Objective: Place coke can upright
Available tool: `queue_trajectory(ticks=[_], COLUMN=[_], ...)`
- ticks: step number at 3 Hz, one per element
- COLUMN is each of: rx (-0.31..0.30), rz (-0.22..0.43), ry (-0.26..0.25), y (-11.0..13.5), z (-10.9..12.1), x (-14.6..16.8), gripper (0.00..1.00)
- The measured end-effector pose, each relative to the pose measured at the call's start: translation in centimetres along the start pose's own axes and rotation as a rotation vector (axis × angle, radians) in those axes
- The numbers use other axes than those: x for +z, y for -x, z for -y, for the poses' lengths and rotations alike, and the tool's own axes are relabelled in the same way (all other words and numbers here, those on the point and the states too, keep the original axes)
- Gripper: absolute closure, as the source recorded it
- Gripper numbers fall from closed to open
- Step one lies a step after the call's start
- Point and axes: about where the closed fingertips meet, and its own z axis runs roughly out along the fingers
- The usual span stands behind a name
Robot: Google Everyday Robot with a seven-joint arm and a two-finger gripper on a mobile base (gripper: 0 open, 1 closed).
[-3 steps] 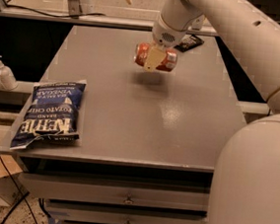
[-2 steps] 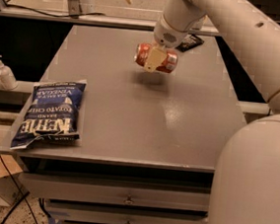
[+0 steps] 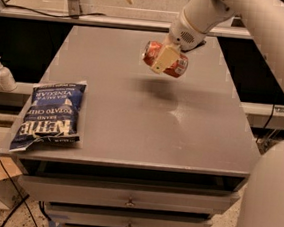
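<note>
The coke can is a red-orange soda can with white lettering. It hangs lying on its side above the grey table top, its silver end facing left. My gripper is shut on the can around its middle, with one cream-coloured finger across the can's front. The can casts a shadow on the table just below it. The white arm reaches in from the upper right.
A blue Kettle chip bag lies flat at the table's front left edge. A hand-sanitizer bottle stands on a shelf to the left. Drawers sit under the table top. The robot's white body fills the lower right.
The can and gripper have shifted very slightly to the right. The can stays held on its side above the table.
</note>
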Motion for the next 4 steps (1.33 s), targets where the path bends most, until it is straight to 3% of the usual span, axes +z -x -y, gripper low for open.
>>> queue_trajectory(ticks=[2, 3, 4], rx=[0.065, 0.069, 0.072], rz=[0.164, 0.201, 0.204], ry=[-0.037, -0.097, -0.106], y=[-1.4, -1.7, -1.8], z=[-2.0, -2.3, -2.2], x=[-4.2, -5.8, -5.9], gripper=[1.00, 1.00, 1.00])
